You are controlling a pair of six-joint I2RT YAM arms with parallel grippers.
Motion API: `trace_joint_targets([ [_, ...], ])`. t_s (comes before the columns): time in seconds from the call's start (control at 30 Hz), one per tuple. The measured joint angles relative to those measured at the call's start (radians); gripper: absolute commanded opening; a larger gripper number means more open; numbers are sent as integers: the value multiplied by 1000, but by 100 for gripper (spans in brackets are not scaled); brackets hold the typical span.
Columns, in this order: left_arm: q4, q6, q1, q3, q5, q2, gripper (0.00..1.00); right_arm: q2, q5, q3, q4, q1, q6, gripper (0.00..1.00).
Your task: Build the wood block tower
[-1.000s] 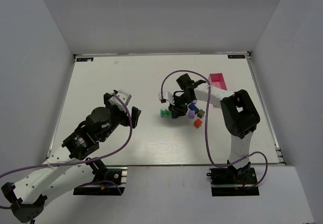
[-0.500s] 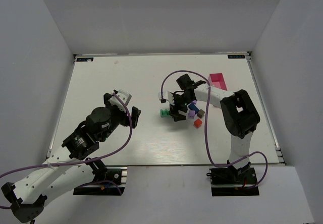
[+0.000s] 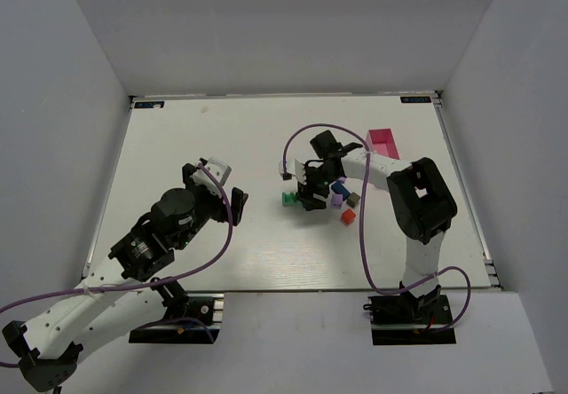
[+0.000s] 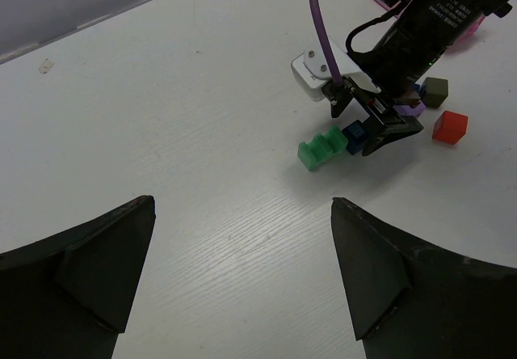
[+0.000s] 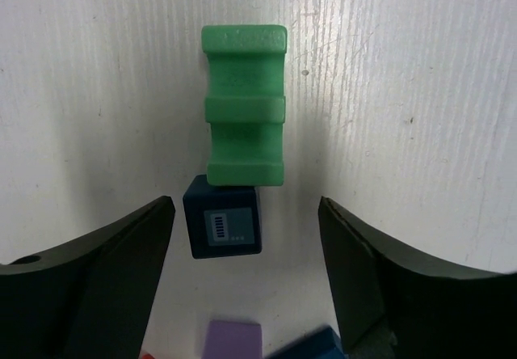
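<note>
Hovering, my right claw (image 5: 245, 210) stands wide around the dark blue cube (image 5: 223, 226), gripping nothing; green block (image 5: 244, 104) touches it, upper centre.

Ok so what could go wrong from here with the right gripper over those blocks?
1. The right gripper stands open around the dark blue cube, which sits off-centre; closing might shove it sideways.
2. That cube appears to touch the green notched block, so lifting it could nudge that too.
3. The purple block lies close by and might get bumped.
</note>
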Motion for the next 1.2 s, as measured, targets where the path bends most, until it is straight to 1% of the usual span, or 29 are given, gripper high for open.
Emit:
trace_joint_targets([
  [0.03, 0, 0, 0, 0, 0, 0, 100, 0, 1, 0, 5, 0, 2, 75],
  [0.1, 0, 0, 0, 0, 0, 0, 100, 0, 1, 0, 9, 0, 7, 72],
  [0.17, 0, 0, 0, 0, 0, 0, 100, 0, 2, 0, 10, 0, 9, 72],
  [0.53, 0, 0, 0, 0, 0, 0, 100, 0, 3, 0, 10, 0, 7, 65],
  [0.67, 0, 0, 0, 0, 0, 0, 100, 0, 3, 0, 10, 0, 6, 65],
  [0.7, 0, 0, 0, 0, 0, 0, 100, 0, 3, 0, 9, 0, 6, 64],
  [0.83, 0, 0, 0, 0, 0, 0, 100, 0, 2, 0, 9, 0, 2, 64],
  [0.93, 0, 0, 0, 0, 0, 0, 100, 0, 2, 0, 9, 0, -3, 61],
  [1.2, 0, 0, 0, 0, 0, 0, 100, 0, -1, 0, 9, 0, -8, 59],
])
